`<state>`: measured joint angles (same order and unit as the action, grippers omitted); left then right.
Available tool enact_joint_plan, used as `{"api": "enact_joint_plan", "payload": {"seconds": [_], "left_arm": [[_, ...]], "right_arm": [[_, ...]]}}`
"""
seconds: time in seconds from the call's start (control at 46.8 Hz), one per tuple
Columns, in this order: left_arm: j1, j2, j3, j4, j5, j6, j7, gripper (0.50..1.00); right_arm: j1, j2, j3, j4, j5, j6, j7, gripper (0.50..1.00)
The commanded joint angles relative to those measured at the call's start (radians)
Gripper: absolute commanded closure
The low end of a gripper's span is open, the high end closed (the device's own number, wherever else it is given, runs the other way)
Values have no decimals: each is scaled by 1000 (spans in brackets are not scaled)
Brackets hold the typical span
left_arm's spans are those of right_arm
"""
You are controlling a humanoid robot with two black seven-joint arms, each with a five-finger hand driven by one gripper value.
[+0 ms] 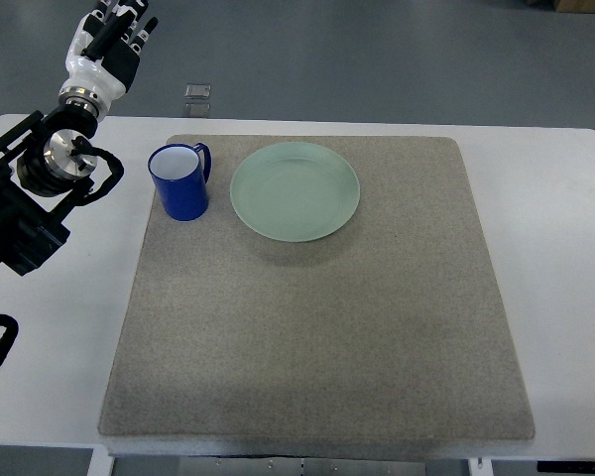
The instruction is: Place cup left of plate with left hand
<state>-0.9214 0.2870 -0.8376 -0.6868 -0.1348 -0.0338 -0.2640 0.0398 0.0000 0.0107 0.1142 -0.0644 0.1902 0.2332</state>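
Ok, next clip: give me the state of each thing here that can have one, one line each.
Blue cup: upright on the mat, empty as far as visible, left of the plate, not held.
Green plate: flat on the mat, empty, apart from the cup.
Grey mat: lying flat on the white table.
Left robot hand: raised beyond the table's far-left corner, holding nothing, clear of the cup.
Right robot hand: not in view.
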Motion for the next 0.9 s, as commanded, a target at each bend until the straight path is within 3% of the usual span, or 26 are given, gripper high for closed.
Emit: {"api": "enact_joint_plan", "payload": {"seconds": [0.0,0.321,0.876], "left_arm": [[-5,0,0,4,-43,-3,8,506],[-16,1,2,85,-35,-169,6,506],[-16,-48,11,110,-34,-158,5,506]], "right_arm": [[-1,0,0,-1,0,0,0,568],[0,0,0,1,0,0,0,568],[0,0,0,1,0,0,0,568]]}}
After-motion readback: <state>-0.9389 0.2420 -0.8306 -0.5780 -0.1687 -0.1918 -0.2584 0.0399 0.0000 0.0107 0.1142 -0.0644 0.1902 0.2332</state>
